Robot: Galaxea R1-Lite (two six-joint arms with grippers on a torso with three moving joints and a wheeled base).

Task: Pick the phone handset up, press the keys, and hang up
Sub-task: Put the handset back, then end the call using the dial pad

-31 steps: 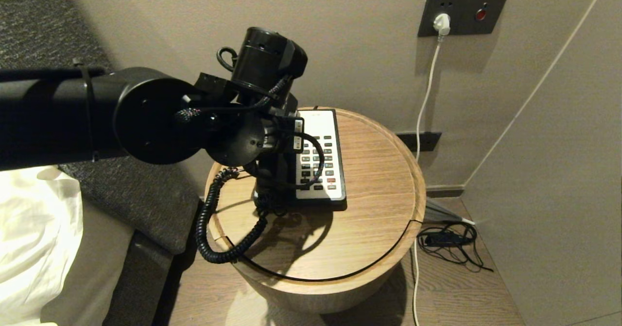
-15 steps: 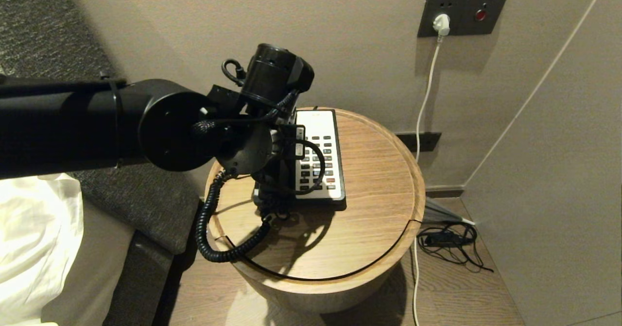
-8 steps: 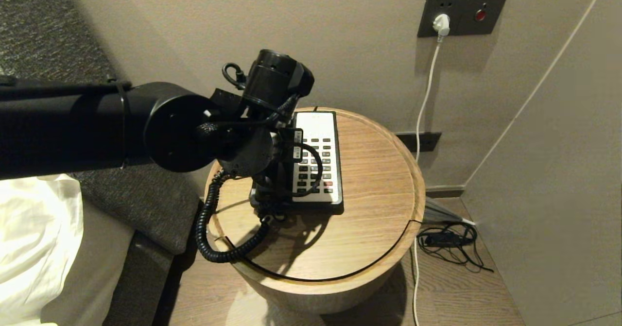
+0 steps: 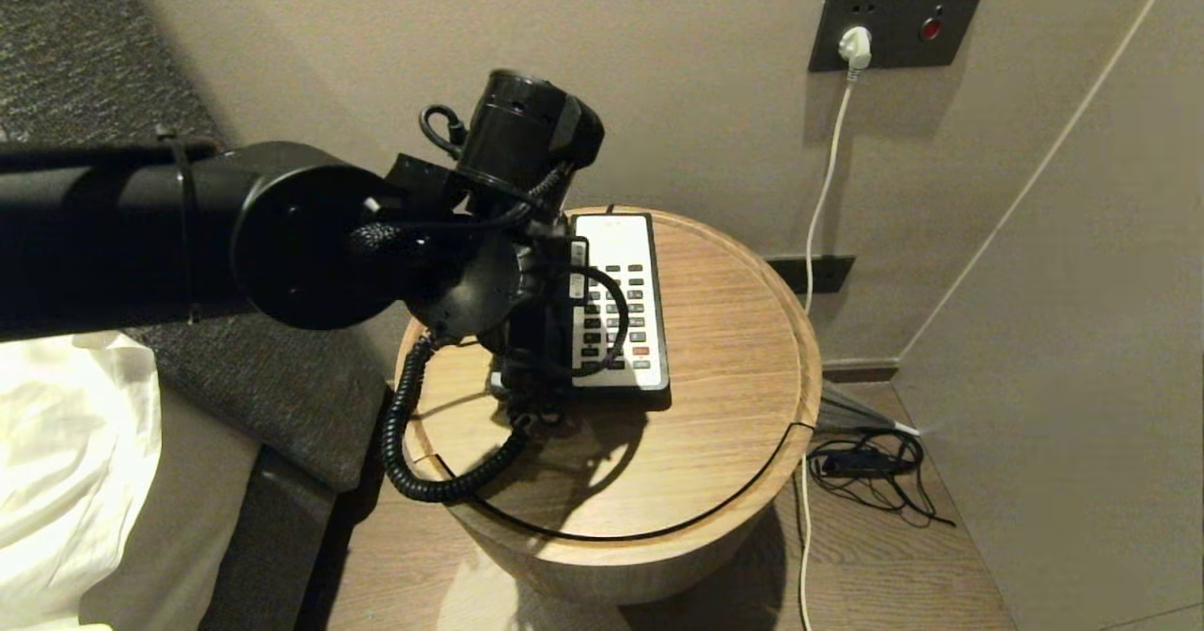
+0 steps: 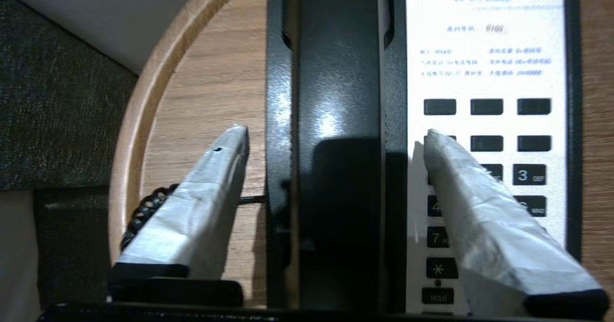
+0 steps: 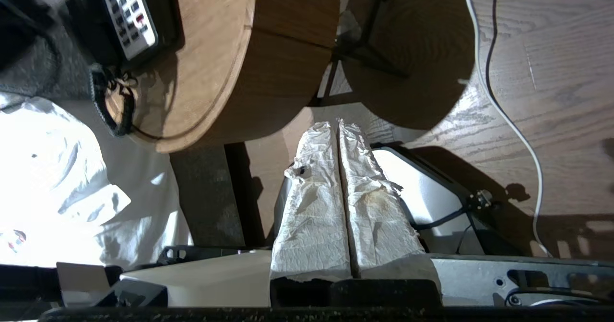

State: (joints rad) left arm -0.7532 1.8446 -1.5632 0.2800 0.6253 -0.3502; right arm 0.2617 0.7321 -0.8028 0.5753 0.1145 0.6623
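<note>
The glossy black phone handset (image 5: 336,72) lies lengthwise in the cradle at the left side of the phone base (image 4: 616,231). My left gripper (image 5: 335,131) is open just above it, one finger on each side, neither touching it. In the head view my left wrist (image 4: 527,133) hides most of the handset. The keys (image 5: 487,142) are dark grey on the white faceplate, right beside the handset, and also show in the head view (image 4: 611,316). The black coiled cord (image 4: 400,424) loops off the table's left edge. My right gripper (image 6: 339,120) is shut and empty, parked above table height.
The phone sits on a round wooden bedside table (image 4: 734,405) against the wall. A bed with a white sheet (image 4: 66,443) is at the left. A wall plate with a red button (image 4: 931,27) holds a white plug (image 4: 854,46). Cables (image 4: 870,466) lie on the floor.
My left arm came down over the phone during the earlier frames, then rose a little in the last half second. The phone base shifted slightly left and back.
</note>
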